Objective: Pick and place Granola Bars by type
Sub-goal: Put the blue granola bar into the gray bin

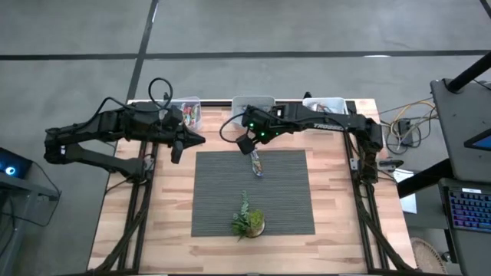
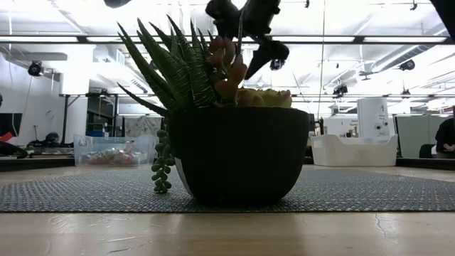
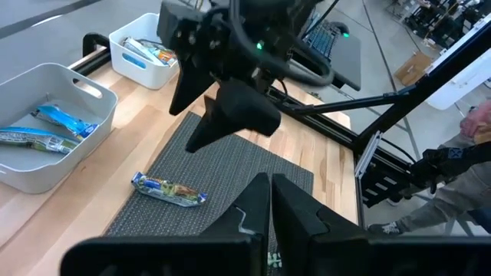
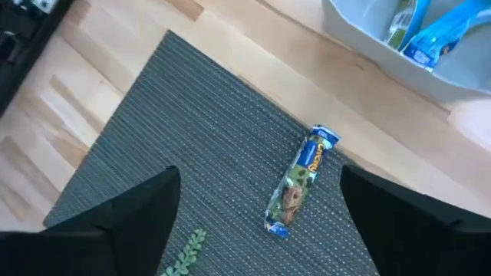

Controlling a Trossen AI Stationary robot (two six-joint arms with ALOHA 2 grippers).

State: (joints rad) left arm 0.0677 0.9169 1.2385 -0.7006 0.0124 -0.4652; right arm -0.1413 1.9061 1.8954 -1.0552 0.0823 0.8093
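Wooden counter (image 1: 173, 215) carrying a dark woven mat (image 1: 222, 199), seen from above on a grey floor; three bins line its far edge. One granola bar (image 1: 255, 163), in a blue-ended wrapper, lies flat on the mat near its far edge. A potted plant (image 1: 248, 220) stands at the mat's near edge. The right gripper (image 1: 247, 144) hangs above the bar, fingers spread wide and empty. The left gripper (image 1: 192, 140) hovers just off the mat's far-left corner, fingers closed together, holding nothing. The left wrist view shows blue-wrapped bars (image 3: 46, 130) inside the grey bin (image 3: 100, 100) and a person's sleeve beside the counter. The low view shows an office hall with ceiling strip lights.
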